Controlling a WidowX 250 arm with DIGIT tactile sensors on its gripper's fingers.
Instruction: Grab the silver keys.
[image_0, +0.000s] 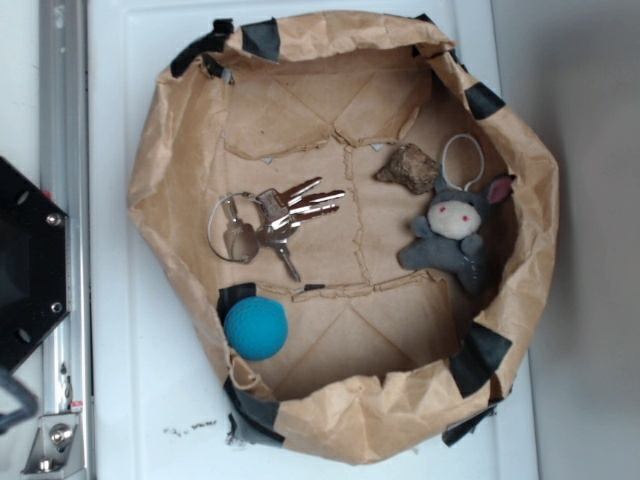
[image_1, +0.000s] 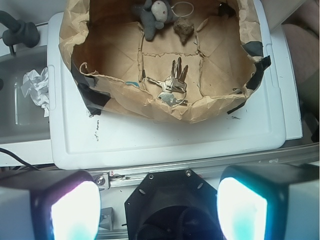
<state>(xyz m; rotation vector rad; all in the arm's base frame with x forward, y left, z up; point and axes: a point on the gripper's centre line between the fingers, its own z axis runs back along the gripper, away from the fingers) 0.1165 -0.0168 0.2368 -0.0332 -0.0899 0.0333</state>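
The silver keys (image_0: 275, 220) lie on the floor of a brown paper-lined bin (image_0: 500, 310), left of centre, with their thin wire ring to the left. In the wrist view the keys (image_1: 172, 86) lie near the bin's near wall. My gripper (image_1: 159, 210) is open, its two pads far apart at the bottom of the wrist view. It sits high above the robot's black base, well back from the bin and the keys. It holds nothing. The gripper does not show in the exterior view.
A blue ball (image_0: 256, 328) rests against the bin's lower left wall. A grey plush donkey (image_0: 455, 232) with a white loop and a brown rock (image_0: 408, 168) lie at the right. The bin stands on a white tray (image_1: 165, 137). Crumpled paper (image_1: 36, 89) lies left of the tray in the wrist view.
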